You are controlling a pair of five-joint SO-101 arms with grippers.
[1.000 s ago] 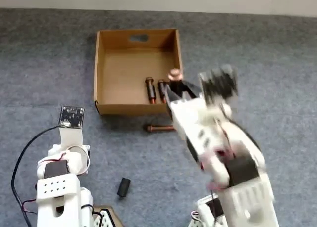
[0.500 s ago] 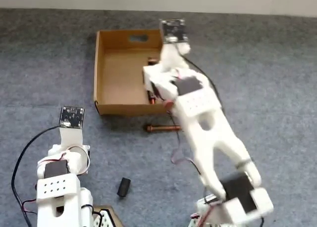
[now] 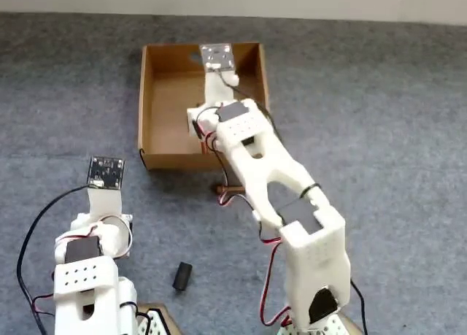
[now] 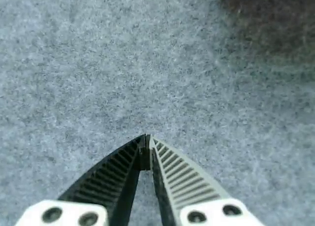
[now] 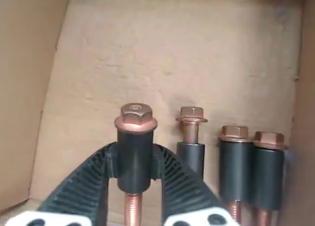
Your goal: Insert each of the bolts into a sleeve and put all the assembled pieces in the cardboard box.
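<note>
A copper-coloured hex-head bolt seated in a black cylindrical sleeve point(image 5: 133, 154) is clamped between the black ribbed fingers point(image 5: 101, 172) of the right gripper point(image 5: 134, 159). The fingers press on the sleeve from both sides. The bolt's head stands out of one end of the sleeve and its shank out of the other. This piece is inside the open brown cardboard box point(image 5: 29, 88), over its floor; whether it touches the floor cannot be told. Beside it three more sleeved bolts point(image 5: 235, 162) lie side by side on the box floor, and the two farthest from the held piece touch each other close to a side wall.

In the high view the box point(image 3: 142, 109) sits in the upper middle of the frame. The white right arm point(image 3: 255, 160) stretches from the lower right up over the box's front wall. A loose copper-coloured bolt point(image 3: 221, 190) lies on the grey counter point(image 3: 394, 131) just below that wall, partly hidden by the arm. A bare black sleeve point(image 3: 182, 275) lies lower down, left of centre, well apart from the box and near the white left arm point(image 3: 87, 269) in the lower left corner.

The left gripper point(image 4: 147, 142) hangs over bare counter with its fingers together, tips touching, and nothing between them.
</note>
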